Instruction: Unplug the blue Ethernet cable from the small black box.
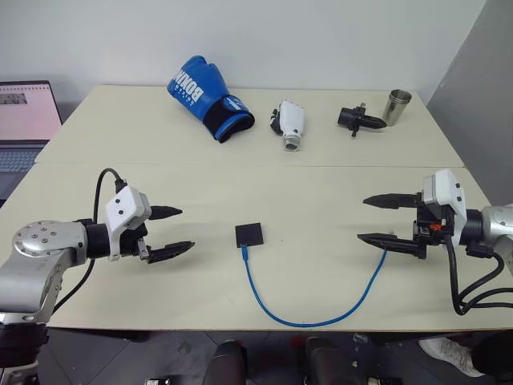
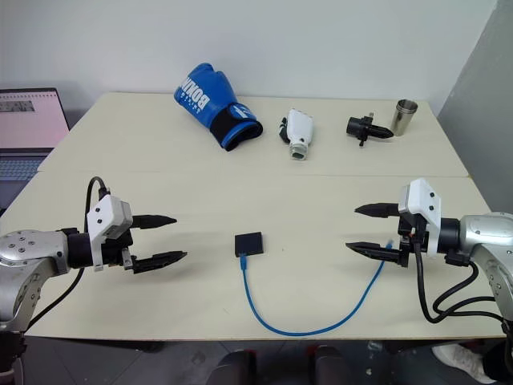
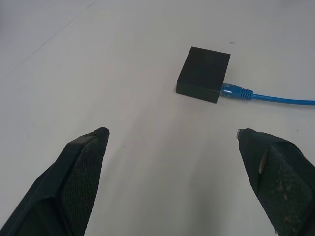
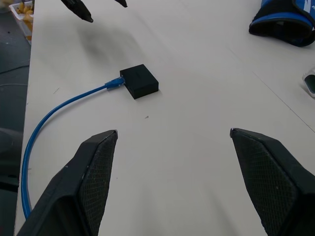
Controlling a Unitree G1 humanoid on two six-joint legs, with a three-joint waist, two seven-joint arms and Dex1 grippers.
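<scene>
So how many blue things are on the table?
2. The blue boxing glove lies at the table's far side; the blue Ethernet cable curves along the near edge, plugged into the small black box.

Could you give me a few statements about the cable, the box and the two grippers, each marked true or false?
1. The blue Ethernet cable is plugged into the small black box. True.
2. The left gripper is shut on the box. False: it is open, hovering apart from the box.
3. The right gripper is open and holds nothing. True.
4. The box sits beside the boxing glove at the far edge of the table. False: it lies mid-table, between the grippers.
5. The cable runs in a curve toward the right gripper. True.
</scene>
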